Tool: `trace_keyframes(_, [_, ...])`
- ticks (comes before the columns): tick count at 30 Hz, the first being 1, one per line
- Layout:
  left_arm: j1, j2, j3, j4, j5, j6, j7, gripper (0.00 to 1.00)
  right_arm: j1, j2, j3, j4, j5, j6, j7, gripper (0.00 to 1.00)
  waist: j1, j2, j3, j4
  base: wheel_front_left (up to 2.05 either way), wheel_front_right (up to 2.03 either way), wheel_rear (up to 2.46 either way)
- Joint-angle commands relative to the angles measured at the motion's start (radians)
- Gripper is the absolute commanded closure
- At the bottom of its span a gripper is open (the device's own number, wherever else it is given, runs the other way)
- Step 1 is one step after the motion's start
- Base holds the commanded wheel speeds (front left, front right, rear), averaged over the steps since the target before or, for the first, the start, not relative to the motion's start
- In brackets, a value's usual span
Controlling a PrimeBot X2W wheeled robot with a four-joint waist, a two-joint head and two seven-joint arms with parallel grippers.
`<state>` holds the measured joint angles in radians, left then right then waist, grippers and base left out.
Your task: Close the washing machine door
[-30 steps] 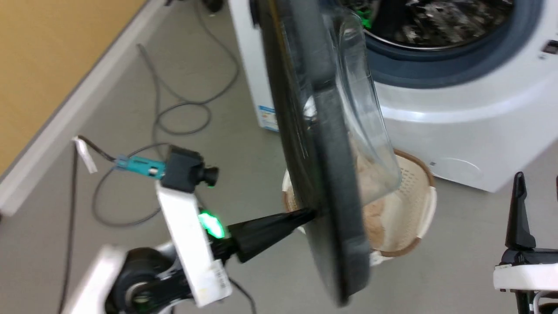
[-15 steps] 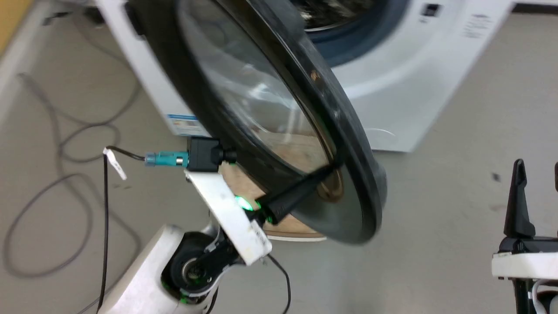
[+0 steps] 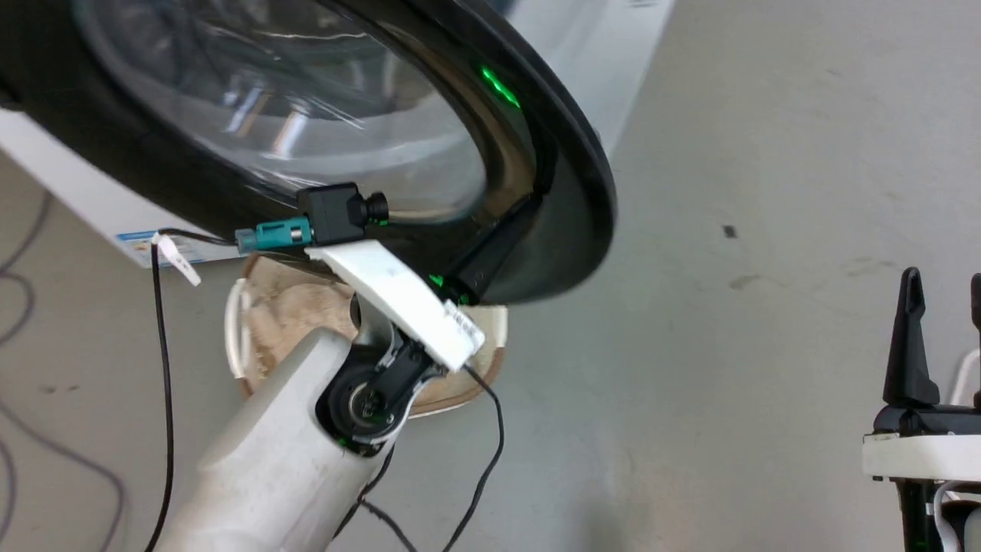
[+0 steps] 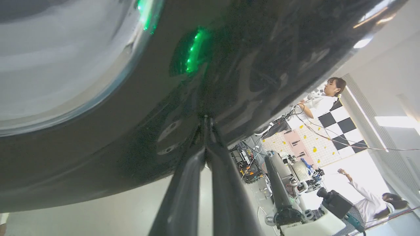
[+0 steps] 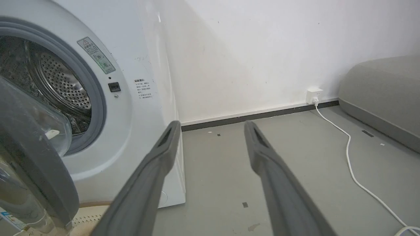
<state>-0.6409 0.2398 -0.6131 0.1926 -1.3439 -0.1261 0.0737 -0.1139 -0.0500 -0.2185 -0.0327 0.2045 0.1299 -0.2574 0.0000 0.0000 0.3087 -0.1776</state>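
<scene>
The washing machine door point(image 3: 571, 192) has swung further than before. Its glossy black rim touches the closed, empty left tool point(image 3: 534, 202). The right tool point(image 5: 211, 126) is wide open and empty.

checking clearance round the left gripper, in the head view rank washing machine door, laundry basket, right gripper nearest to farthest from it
1. washing machine door, black rim touching the left gripper.
2. laundry basket, on the floor below it.
3. right gripper, open, far lower right.
</scene>
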Motion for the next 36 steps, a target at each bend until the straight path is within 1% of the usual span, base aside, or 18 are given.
trace_keyframes(1, [-0.026,0.000,-0.006,0.010,-0.006,-0.005,-0.012,1.00,-0.016,0.000,0.002,0.003,0.003,0.001,-0.004,0.00,0.0000,0.0000,0.011,-0.021,0.00,0.00,0.00])
trace_keyframes(6, [-0.080,0.003,-0.031,0.061,-0.043,-0.005,-0.072,1.00,-0.022,0.000,0.016,0.006,0.011,0.001,-0.004,0.00,0.0000,0.0000,0.019,-0.045,0.00,0.00,0.00])
trace_keyframes(9, [-0.091,0.018,-0.060,0.084,-0.049,-0.005,-0.098,1.00,-0.022,0.000,0.010,0.013,0.018,0.001,-0.004,0.00,0.0000,0.0000,0.012,-0.047,0.00,0.00,0.00])
trace_keyframes(14, [-0.079,0.028,-0.113,0.088,-0.055,-0.005,-0.163,1.00,-0.003,0.000,-0.008,0.027,0.033,0.001,-0.004,0.00,0.0000,0.0000,-0.025,-0.027,0.00,0.00,0.00])
trace_keyframes(17, [-0.067,0.048,-0.149,0.097,-0.015,-0.005,-0.235,1.00,0.007,0.000,-0.015,0.028,0.047,0.001,-0.004,0.00,0.0000,0.0000,-0.058,-0.009,0.00,0.00,0.00])
trace_keyframes(18, [-0.065,0.056,-0.158,0.106,0.006,-0.005,-0.264,0.79,0.011,0.000,-0.016,0.025,0.047,0.001,-0.004,0.00,0.0000,0.0000,-0.069,-0.003,0.00,0.00,0.00])
trace_keyframes(19, [-0.070,0.068,-0.162,0.117,0.053,-0.005,-0.297,0.36,0.014,0.000,-0.018,0.021,0.045,0.001,-0.004,0.00,0.0000,0.0000,-0.079,0.004,0.00,0.00,0.00])
trace_keyframes(20, [-0.070,0.073,-0.155,0.139,0.098,-0.005,-0.318,0.00,0.017,0.000,-0.022,0.016,0.046,0.001,-0.004,0.00,0.0000,0.0000,-0.089,0.011,0.00,0.00,0.00])
trace_keyframes(22, [-0.073,0.080,-0.127,0.182,0.215,0.001,-0.333,0.00,0.021,0.000,-0.032,0.005,0.039,0.001,-0.004,0.00,0.0000,0.0000,-0.107,0.027,0.00,0.00,0.00])
trace_keyframes(24, [-0.064,0.063,-0.026,0.181,0.367,0.051,-0.335,0.00,0.021,0.000,-0.040,-0.013,0.026,0.001,-0.004,0.00,0.0000,0.0000,-0.121,0.045,0.00,0.00,0.00])
trace_keyframes(26, [-0.028,0.039,0.067,0.142,0.510,0.086,-0.335,0.00,0.017,0.000,-0.048,-0.029,0.014,0.001,-0.004,0.00,0.0000,0.0000,-0.134,0.060,0.00,0.00,0.00])
trace_keyframes(30, [0.058,0.019,0.198,0.057,0.759,0.156,-0.335,0.00,0.000,0.000,-0.049,-0.066,-0.018,0.001,-0.004,0.00,0.0000,0.0000,-0.153,0.087,0.00,0.00,0.00])
trace_keyframes(34, [0.142,0.012,0.310,-0.026,0.947,0.237,-0.335,0.00,-0.032,0.000,-0.044,-0.105,-0.048,0.001,-0.004,0.00,0.0000,0.0000,-0.165,0.113,0.00,0.00,0.00])
trace_keyframes(36, [0.190,0.005,0.351,-0.060,1.008,0.270,-0.335,0.00,-0.051,0.000,-0.037,-0.121,-0.058,0.001,-0.004,0.00,0.0000,0.0000,-0.171,0.125,0.00,0.00,0.00])
